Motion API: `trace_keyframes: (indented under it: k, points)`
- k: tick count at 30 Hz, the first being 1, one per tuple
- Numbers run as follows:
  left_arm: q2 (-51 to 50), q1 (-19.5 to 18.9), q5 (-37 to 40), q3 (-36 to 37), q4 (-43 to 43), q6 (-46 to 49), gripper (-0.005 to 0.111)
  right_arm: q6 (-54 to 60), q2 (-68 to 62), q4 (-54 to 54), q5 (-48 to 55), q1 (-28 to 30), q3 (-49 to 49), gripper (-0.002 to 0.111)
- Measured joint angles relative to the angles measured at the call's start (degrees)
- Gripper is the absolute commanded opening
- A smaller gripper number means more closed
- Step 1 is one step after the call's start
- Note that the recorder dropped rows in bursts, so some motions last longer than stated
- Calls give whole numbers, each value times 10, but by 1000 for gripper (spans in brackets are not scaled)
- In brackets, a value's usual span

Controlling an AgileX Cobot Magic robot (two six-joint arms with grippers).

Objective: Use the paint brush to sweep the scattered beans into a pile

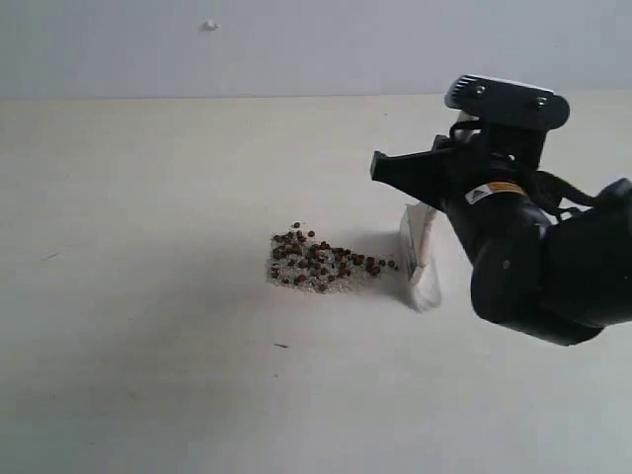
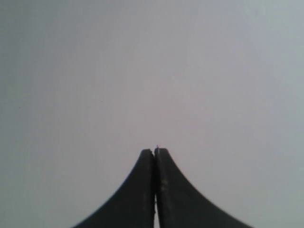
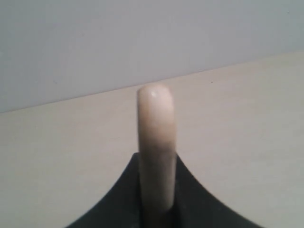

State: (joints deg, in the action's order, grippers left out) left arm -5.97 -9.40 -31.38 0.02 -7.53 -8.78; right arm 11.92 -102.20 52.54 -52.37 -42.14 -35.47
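Pale cream tabletop (image 1: pixel 138 375) from 3 to 9 o'clock; plain grey wall (image 1: pixel 375 44) at 12, tiny white nub (image 1: pixel 210 25) toward 11.

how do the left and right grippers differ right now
Hold: the left gripper is shut with its fingers touching and nothing between them, while the right gripper is shut on the paint brush handle.
Place: in the exterior view the right gripper sits beside the beans, bristles down toward the table. The left gripper does not show there.
Shared: both have black, tapering fingers.
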Motion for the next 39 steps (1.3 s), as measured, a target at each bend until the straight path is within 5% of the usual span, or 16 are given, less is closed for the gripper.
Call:
trace_keyframes:
  k: [10,39]
  points:
    - [0,0,0,0,0,0,0,6,-42,29,11,-60,-80,0]
    - [0,0,0,0,0,0,0,155,19,187,31,-76,-102,0]
